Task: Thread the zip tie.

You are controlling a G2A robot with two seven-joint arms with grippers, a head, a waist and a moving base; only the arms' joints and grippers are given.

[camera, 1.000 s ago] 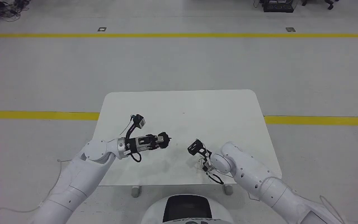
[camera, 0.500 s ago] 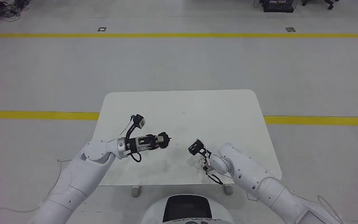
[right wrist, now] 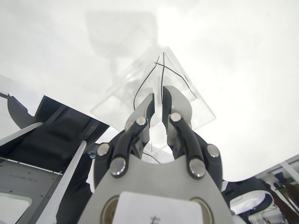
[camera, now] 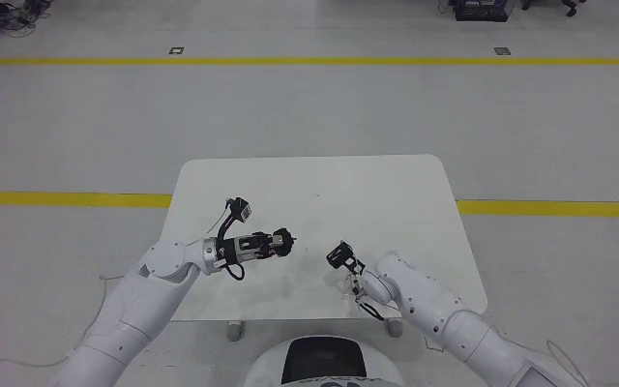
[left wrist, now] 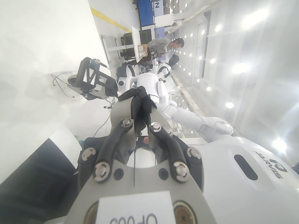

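Passing between parted right fingers, zip tie seems ungripped.

White round-cornered table, clear plastic tray lying flat on it, thin black zip ties inside

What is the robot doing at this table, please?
The left gripper is shut on a bunched black thing above the white table. The right gripper sits at a clear plastic box holding thin black strands. The two grippers are apart, so the tie does not look threaded yet.
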